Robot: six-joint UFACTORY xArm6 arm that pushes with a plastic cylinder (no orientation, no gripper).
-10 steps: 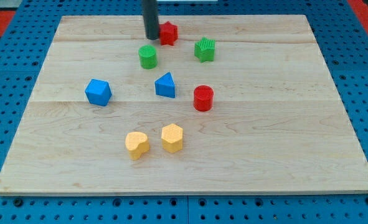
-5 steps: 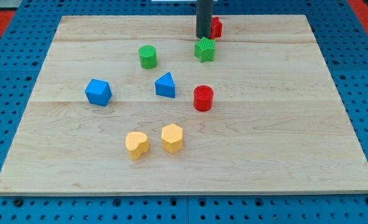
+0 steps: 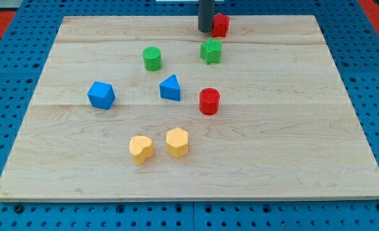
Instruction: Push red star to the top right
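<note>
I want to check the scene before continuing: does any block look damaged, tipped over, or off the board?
Nothing stands out. All eight blocks sit whole on the wooden board. The red star lies near the board's top edge, with my tip against its left side; the green star sits just below.

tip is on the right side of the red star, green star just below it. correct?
Not quite: in the camera view my tip sits against the left side of the red star, not the right. The green star is just below it, as you said.
</note>
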